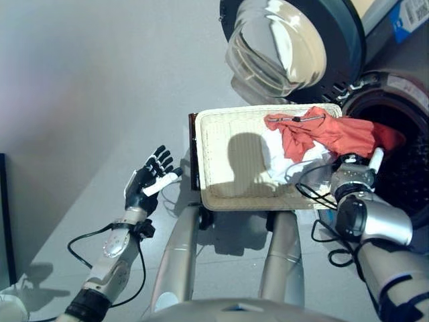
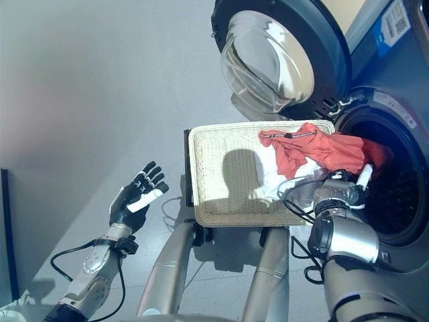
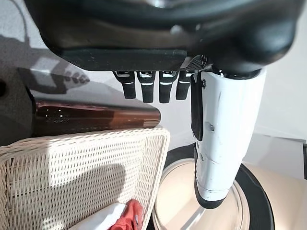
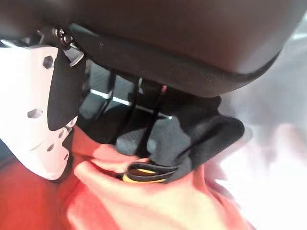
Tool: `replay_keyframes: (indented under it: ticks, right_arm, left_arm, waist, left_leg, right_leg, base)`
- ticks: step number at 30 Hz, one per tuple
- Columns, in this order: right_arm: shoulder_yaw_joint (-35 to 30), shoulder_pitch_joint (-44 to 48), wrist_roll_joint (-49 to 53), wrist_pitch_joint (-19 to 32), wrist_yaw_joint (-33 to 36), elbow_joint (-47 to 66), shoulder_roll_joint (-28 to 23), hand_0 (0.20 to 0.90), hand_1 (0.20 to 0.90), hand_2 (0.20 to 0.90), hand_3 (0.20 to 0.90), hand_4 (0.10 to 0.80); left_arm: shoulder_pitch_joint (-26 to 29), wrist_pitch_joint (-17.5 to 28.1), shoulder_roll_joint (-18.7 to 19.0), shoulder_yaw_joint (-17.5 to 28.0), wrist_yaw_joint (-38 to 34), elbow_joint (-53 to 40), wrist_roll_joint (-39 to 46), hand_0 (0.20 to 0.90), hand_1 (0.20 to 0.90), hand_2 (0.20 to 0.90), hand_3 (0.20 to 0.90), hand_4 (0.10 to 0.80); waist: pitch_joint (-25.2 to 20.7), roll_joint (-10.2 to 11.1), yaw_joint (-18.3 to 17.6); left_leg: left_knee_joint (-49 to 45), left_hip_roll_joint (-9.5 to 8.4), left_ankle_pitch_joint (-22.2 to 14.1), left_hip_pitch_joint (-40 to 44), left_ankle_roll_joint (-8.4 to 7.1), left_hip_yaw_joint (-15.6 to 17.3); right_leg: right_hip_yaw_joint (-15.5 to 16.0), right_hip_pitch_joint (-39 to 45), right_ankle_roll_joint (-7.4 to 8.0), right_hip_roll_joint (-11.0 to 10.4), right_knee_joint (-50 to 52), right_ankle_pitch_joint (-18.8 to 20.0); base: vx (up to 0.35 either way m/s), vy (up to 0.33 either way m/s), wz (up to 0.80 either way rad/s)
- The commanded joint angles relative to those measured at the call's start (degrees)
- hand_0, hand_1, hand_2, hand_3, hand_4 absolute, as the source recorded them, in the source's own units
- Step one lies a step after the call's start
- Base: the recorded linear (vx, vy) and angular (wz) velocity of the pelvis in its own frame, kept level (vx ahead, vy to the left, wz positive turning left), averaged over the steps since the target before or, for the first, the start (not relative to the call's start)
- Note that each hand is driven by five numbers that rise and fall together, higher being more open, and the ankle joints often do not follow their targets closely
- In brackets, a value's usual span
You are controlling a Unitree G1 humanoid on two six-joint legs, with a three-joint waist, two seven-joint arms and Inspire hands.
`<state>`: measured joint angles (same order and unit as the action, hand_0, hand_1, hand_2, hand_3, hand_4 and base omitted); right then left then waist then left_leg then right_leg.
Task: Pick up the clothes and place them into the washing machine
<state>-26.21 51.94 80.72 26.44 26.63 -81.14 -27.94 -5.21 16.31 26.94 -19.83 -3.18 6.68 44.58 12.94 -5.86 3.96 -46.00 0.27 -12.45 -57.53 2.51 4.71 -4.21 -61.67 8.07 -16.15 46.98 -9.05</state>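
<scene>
A cream woven wicker basket sits at the middle of the head views, its rim bare on the 9 o'clock side. A red-orange crumpled garment lies over its 3 o'clock end, draping toward the dark round drum opening of the washing machine. White cloth lies beneath it, mostly covered. The glass-domed round door stands swung open at 12 o'clock. The right robot hand is at the basket's 3 o'clock edge; its wrist view shows its fingers curled into the red fabric, gripping it. The left robot hand hovers at 9 o'clock over the grey floor, fingers spread, holding nothing.
</scene>
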Motion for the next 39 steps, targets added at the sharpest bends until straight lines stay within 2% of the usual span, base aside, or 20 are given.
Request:
replay_keyframes:
  ticks: [1,6,8,9,12,18,21,23,24,25,26,27,28,29,30,34,35,39]
  right_arm:
    - [0.5,-0.2,1.1,5.9,2.4,2.2,-6.6,0.2,0.2,0.2,0.2,0.3]
    - [2.0,2.5,-2.1,5.1,5.1,2.0,-15.2,0.2,0.2,0.2,0.2,0.3]
    - [3.6,3.8,-3.7,4.8,5.6,2.5,-18.3,0.2,0.2,0.2,0.2,0.3]
    - [4.0,4.1,-4.2,4.9,5.8,2.6,-19.4,0.2,0.2,0.2,0.2,0.3]
    - [5.4,5.7,-5.1,5.0,6.6,2.4,-23.4,0.2,0.2,0.2,0.2,0.3]
    - [5.9,6.4,-6.4,5.3,8.3,0.8,-31.5,0.2,0.2,0.2,0.2,0.3]
    - [6.3,5.9,-7.0,6.1,9.2,1.2,-32.9,0.2,0.2,0.2,0.2,0.3]
    - [7.1,5.6,-7.6,6.3,9.0,1.3,-31.4,0.2,0.2,0.2,0.2,0.3]
    - [7.1,5.5,-7.6,6.3,8.9,1.3,-31.3,0.2,0.2,0.2,0.2,0.3]
    - [8.2,5.5,-8.3,5.7,8.0,1.5,-29.7,0.2,0.2,0.2,0.2,0.3]
    - [8.6,5.6,-8.6,5.6,7.6,1.7,-29.1,0.2,0.2,0.2,0.2,0.3]
    - [9.6,5.5,-10.0,4.9,6.8,1.8,-28.4,0.351,0.351,0.351,0.351,0.408]
    - [10.6,5.9,-11.0,4.6,6.3,1.9,-27.4,0.9,0.9,0.9,0.9,0.8]
    - [10.7,6.1,-11.1,4.6,6.4,2.0,-27.3,0.9,0.9,0.9,0.9,0.8]
    - [11.8,6.1,-12.3,4.4,5.5,2.3,-26.3,0.9,0.9,0.9,0.9,0.8]
    - [13.9,5.2,-15.0,2.1,3.1,1.7,-25.0,0.9,0.9,0.9,0.9,0.8]
    - [14.3,4.9,-15.9,1.4,2.8,1.5,-24.8,0.9,0.9,0.9,0.9,0.8]
    - [20.0,3.4,-24.1,-2.5,1.2,1.1,-22.1,0.9,0.9,0.9,0.9,0.8]
  left_arm:
    - [-0.8,2.7,1.1,1.2,0.0,-6.3,0.6,0.9,0.9,0.9,0.9,0.8]
    - [-1.5,2.8,2.5,0.7,0.5,-7.1,0.8,0.9,0.9,0.9,0.9,0.8]
    - [-1.9,3.0,3.0,0.8,0.7,-7.8,0.5,0.9,0.9,0.9,0.9,0.8]
    - [-1.8,3.1,3.3,0.8,0.7,-8.0,0.4,0.9,0.9,0.9,0.9,0.8]
    - [-1.7,3.3,3.8,0.7,0.7,-8.3,0.3,0.9,0.9,0.9,0.9,0.8]
    - [-2.6,3.0,4.4,1.1,1.5,-9.0,0.2,0.9,0.9,0.9,0.9,0.8]
    - [-2.7,3.1,4.5,1.1,1.2,-9.3,0.4,0.9,0.9,0.9,0.9,0.8]
    - [-2.3,3.3,4.5,0.9,0.5,-9.1,0.2,0.9,0.9,0.9,0.9,0.8]
    - [-2.3,3.3,4.5,0.9,0.5,-9.1,0.1,0.9,0.9,0.9,0.9,0.8]
    - [-1.8,3.5,4.5,0.9,0.4,-9.1,0.0,0.9,0.9,0.9,0.9,0.8]
    - [-1.8,3.7,4.5,1.1,0.4,-9.0,-0.1,0.9,0.9,0.9,0.9,0.8]
    - [-1.6,4.0,4.5,1.2,0.4,-9.0,-0.2,0.9,0.9,0.9,0.9,0.8]
    - [-1.5,4.2,4.5,1.3,0.4,-8.8,-0.2,0.9,0.9,0.9,0.9,0.8]
    - [-1.5,4.2,4.4,1.5,0.4,-8.8,-0.2,0.9,0.9,0.9,0.9,0.8]
    - [-1.8,4.6,4.2,1.8,0.4,-8.5,-0.2,0.9,0.9,0.9,0.9,0.8]
    - [-2.1,5.1,4.2,2.5,1.2,-7.9,-0.2,0.9,0.9,0.9,0.9,0.8]
    - [-2.3,5.2,4.2,2.5,1.4,-7.8,0.0,0.9,0.9,0.9,0.9,0.8]
    - [-2.4,5.6,5.0,2.3,1.9,-7.5,-0.1,0.9,0.9,0.9,0.9,0.8]
  waist:
    - [-1.3,-2.1,0.2]
    - [-1.8,-3.0,0.4]
    - [-1.6,-3.3,0.4]
    - [-2.0,-3.4,0.5]
    - [-1.6,-3.9,0.3]
    - [-2.1,-4.2,-0.4]
    - [-2.5,-4.0,-0.8]
    - [-2.5,-3.9,-1.0]
    - [-2.2,-3.9,-1.1]
    - [-2.5,-3.8,-1.0]
    - [-2.1,-3.8,-1.1]
    - [-2.1,-3.6,-1.0]
    - [-2.1,-3.5,-0.9]
    - [-2.4,-3.5,-0.9]
    - [-2.0,-3.3,-0.9]
    - [-1.9,-3.1,-0.8]
    - [-2.2,-2.9,-0.7]
    - [-1.6,-1.8,-0.5]
  left_leg:
    - [3.9,2.5,-1.3,2.2,-5.04,-4.5]
    - [4.3,2.53,-1.0,2.0,-5.4,-4.4]
    - [4.8,2.53,0.6,1.4,-5.4,-4.2]
    - [4.7,2.63,-0.6,1.9,-5.62,-4.3]
    - [5.5,2.9,0.9,1.6,-5.84,-3.9]
    - [6.0,3.04,1.3,1.7,-6.5,-3.9]
    - [5.4,3.18,0.5,1.5,-6.7,-4.2]
    - [5.2,3.35,0.0,1.2,-6.63,-4.2]
    - [5.2,3.35,1.0,0.6,-6.5,-4.1]
    - [5.0,3.52,0.0,0.9,-6.52,-4.0]
    - [5.0,3.55,1.1,0.3,-6.34,-3.9]
    - [4.9,3.54,1.0,0.2,-6.29,-3.9]
    - [4.8,3.56,1.0,0.2,-6.22,-3.9]
    - [4.8,3.62,-0.1,0.7,-6.35,-4.0]
    - [4.6,3.55,1.0,0.0,-6.17,-3.6]
    - [4.3,3.46,1.1,0.0,-6.06,-3.8]
    - [4.1,3.51,-0.4,0.5,-6.23,-3.9]
    - [4.0,3.74,-0.2,0.5,-6.23,-3.9]
  right_leg:
    - [-2.1,2.7,-1.04,-0.5,-0.2,-4.0]
    - [-2.7,1.9,-1.18,-0.6,0.4,-4.4]
    - [-3.0,0.9,-1.36,-0.7,0.0,-2.9]
    - [-3.2,1.1,-1.2,-0.6,0.5,-4.3]
    - [-3.4,0.4,-1.33,-0.7,0.3,-3.1]
    - [-3.3,0.2,-1.41,-0.6,0.5,-3.6]
    - [-3.3,0.1,-1.31,-0.2,1.0,-4.4]
    - [-3.2,-0.4,-1.29,0.1,1.0,-4.3]
    - [-3.2,-0.9,-1.45,0.1,0.8,-3.2]
    - [-3.2,-0.8,-1.21,0.0,1.2,-4.1]
    - [-3.1,-1.4,-1.36,0.0,0.9,-2.9]
    - [-3.2,-1.5,-1.39,0.1,0.9,-2.8]
    - [-3.1,-1.6,-1.4,0.0,0.9,-2.7]
    - [-3.2,-1.2,-1.22,0.1,1.2,-3.9]
    - [-3.1,-1.5,-1.46,0.1,0.9,-2.5]
    - [-2.8,-1.3,-1.5,0.1,0.8,-2.3]
    - [-2.7,-0.6,-1.29,0.1,1.2,-3.8]
    - [-2.2,0.3,-1.27,0.1,0.4,-3.3]
  base:
    - [0.0,0.0,0.0]
    - [-0.002,-0.001,-0.01]
    - [-0.049,-0.01,-0.05]
    - [0.0,0.0,0.0]
    - [-0.032,-0.011,0.05]
    - [-0.003,-0.011,0.01]
    - [0.058,-0.039,0.01]
    - [-0.004,-0.007,0.01]
    - [0.0,0.0,0.0]
    - [-0.104,0.018,-0.03]
    - [-0.016,0.004,-0.08]
    - [-0.107,0.012,-0.05]
    - [0.084,-0.01,-0.05]
    - [-0.011,0.01,-0.06]
    - [-0.01,0.01,-0.07]
    - [-0.011,0.002,-0.06]
    - [0.078,-0.023,-0.01]
    - [0.021,-0.006,0.0]
